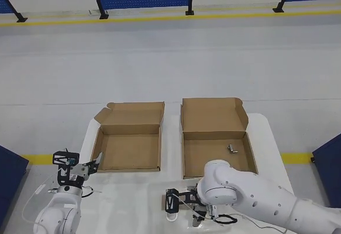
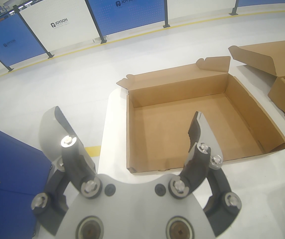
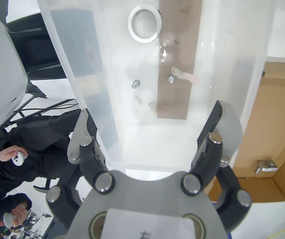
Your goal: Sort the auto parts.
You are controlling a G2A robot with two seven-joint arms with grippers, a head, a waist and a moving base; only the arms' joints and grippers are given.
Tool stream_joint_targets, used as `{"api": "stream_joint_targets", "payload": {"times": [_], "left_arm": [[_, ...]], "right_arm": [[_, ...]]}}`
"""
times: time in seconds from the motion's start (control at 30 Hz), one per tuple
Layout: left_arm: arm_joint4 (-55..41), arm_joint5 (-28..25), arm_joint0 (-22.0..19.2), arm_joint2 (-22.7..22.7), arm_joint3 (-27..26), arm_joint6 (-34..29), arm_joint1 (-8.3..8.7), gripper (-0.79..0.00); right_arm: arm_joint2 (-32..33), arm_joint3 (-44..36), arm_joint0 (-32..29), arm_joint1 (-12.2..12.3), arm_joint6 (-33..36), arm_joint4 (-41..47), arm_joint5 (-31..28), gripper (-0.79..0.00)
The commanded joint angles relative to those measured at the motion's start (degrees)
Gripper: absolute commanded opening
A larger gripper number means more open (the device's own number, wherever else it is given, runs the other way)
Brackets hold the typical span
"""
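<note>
left gripper (image 2: 126, 111) gapes wide, empty, lower left in top view beside the left box (image 1: 129, 152); right gripper (image 3: 152, 111) spread wide, empty, over a clear bin (image 3: 219, 38) holding a metal ring (image 3: 145, 40); bracket (image 1: 233, 148) in right box (image 1: 211, 153)

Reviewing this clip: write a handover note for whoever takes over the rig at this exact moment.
Left claw: open, empty, by the near corner of the left box, which holds nothing.
Right claw: open, empty, at the end of the clear bin.
In the bin: a metal ring and what look like two small studs.
Done: one metal bracket lies in the right box.
Left: the ring and studs are not yet sorted; the left box has received no part.
</note>
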Motion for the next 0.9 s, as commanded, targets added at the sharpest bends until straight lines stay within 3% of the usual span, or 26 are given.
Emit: {"api": "stream_joint_targets", "payload": {"times": [0.0,0.13,0.43,0.87], "left_arm": [[0.0,0.0,0.0,0.0,0.0,0.0,0.00,0.000],[0.0,0.0,0.0,0.0,0.0,0.0,0.00,0.000],[0.0,0.0,0.0,0.0,0.0,0.0,0.00,0.000],[0.0,0.0,0.0,0.0,0.0,0.0,0.00,0.000]], "right_arm": [[-0.9,1.1,0.4,-0.6,0.1,0.0,0.1,0.000],[-2.5,2.9,0.8,-1.8,0.0,-0.8,0.0,0.000],[-3.0,3.7,0.3,-1.9,-0.9,-3.1,0.7,0.000],[-5.8,9.2,0.5,-5.4,-3.8,-10.4,2.8,0.000]]}}
